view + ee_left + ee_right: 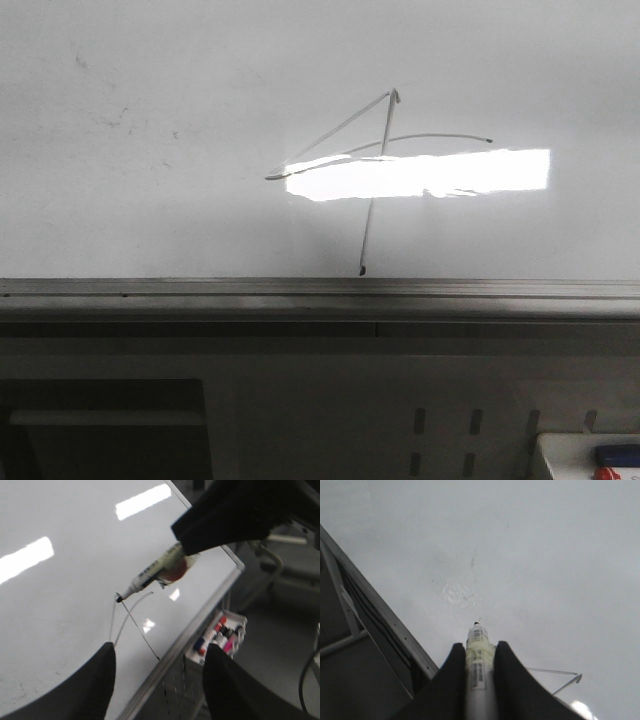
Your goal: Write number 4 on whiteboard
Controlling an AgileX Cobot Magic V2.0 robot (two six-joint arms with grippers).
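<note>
My right tool (479, 652) clamps the marker (479, 667) mid-barrel — light, stiff, slick plastic — left tool (159, 680) wide, the number 4 (375, 165) drawn.

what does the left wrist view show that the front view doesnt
Only the left wrist view shows the right claw gripping a marker with its tip near the board, the left claw open and empty, and a full tray of markers. Only the front view shows the whole number 4 with a bright glare across it. Both show the whiteboard and its grey edge rail.
</note>
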